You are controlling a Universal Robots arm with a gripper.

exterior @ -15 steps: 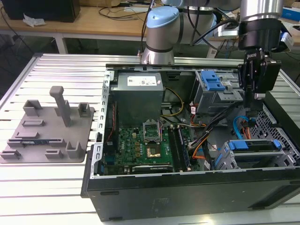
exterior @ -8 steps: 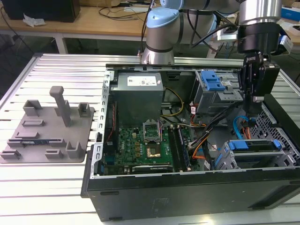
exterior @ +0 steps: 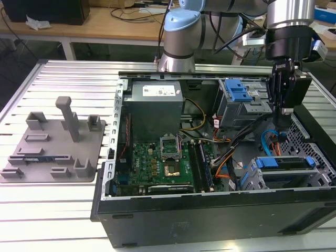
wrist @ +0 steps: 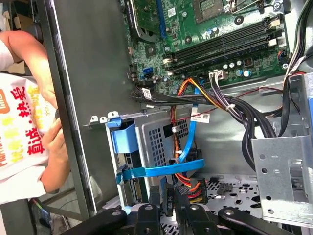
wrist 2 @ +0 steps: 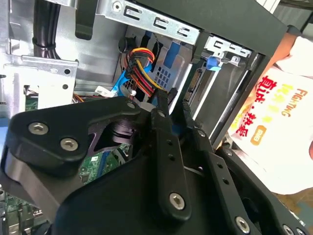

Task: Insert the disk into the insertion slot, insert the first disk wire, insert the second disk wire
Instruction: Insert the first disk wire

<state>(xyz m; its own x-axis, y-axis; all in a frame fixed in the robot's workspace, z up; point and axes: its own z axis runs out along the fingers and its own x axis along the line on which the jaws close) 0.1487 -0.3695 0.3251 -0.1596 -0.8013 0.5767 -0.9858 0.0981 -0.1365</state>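
Disk (exterior: 275, 162) is sitting in the insertion slot (exterior: 254, 178) in the exterior view, its blue frame showing along the slot's upper edge. I am judging that first step done, since the drive is lying level inside the cage and not out on the bench (exterior: 52, 220). My claw (exterior: 283, 107) is hanging beside the slot, inside the open computer case (exterior: 210, 220), where the loose cabling is running toward the slot.

In the second wrist view my claw (wrist 2: 175, 105) is pointing at the slot's (wrist 2: 166, 73) perforated wall, near a red, yellow and black wire bundle (wrist 2: 139, 61) and a blue wire (wrist 2: 119, 88) lying against that wall. The claw is partly open, but I cannot tell whether it is touching a wire.

In the first wrist view the disk's blue frame (wrist: 124, 139) is showing at the slot's (wrist: 156, 144) open end, and the blue wire (wrist: 161, 171) is crossing the slot's wall. My claw (wrist: 174, 198) is sitting just beside the wire bundle (wrist: 188, 183), which I am reading as work on the wires. A person's hand (wrist: 51, 152) is resting outside the case, beyond the slot.
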